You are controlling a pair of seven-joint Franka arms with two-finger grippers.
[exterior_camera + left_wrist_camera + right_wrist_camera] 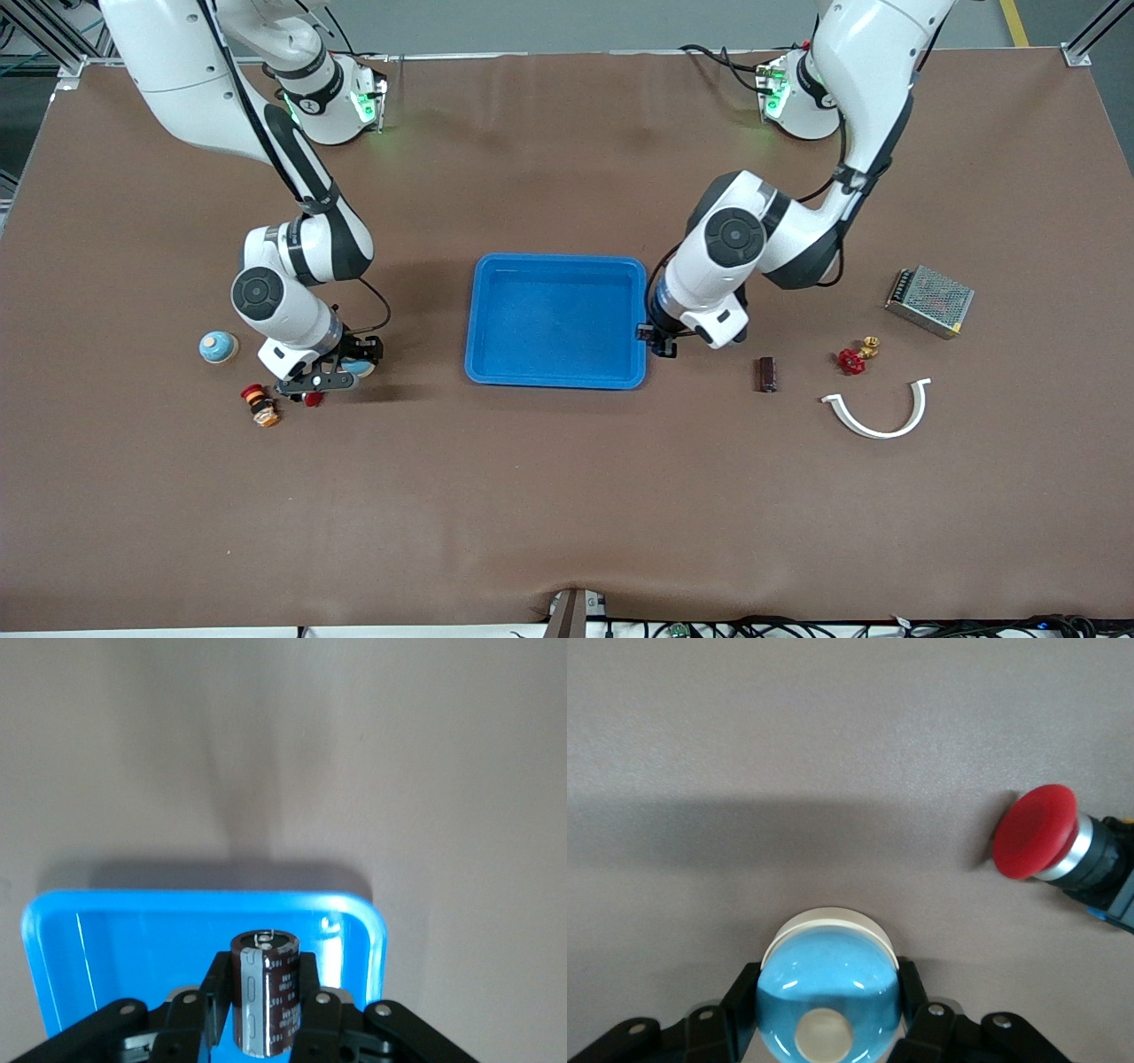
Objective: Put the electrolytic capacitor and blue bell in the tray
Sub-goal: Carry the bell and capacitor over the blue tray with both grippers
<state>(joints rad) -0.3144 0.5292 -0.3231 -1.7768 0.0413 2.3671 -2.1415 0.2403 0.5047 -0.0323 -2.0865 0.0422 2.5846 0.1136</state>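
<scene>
Left gripper (pixel 663 341) hangs over the tray (pixel 496 363) rim at the left arm's end, fingers pinching an electrolytic capacitor (pixel 266 992) upright. Right gripper (pixel 341 370) is down at the table toward the right arm's end, fingers clamped on a blue bell (pixel 828 997). Red pushbutton (pixel 1036 833) lies just beside it. A second capacitor (pixel 766 374) and a second bell (pixel 218 346) sit on the table, apart from the tray.

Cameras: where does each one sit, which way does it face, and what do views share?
Front: high across the table, facing both arms' bases; whole table and tray show.
Left wrist: on the left arm, looks past the left gripper, shut on a capacitor, over the tray's rim.
Right wrist: on the right arm, looks at the right gripper, shut on a blue bell; red button nearby.
Shared: tray, front and left wrist.
</scene>
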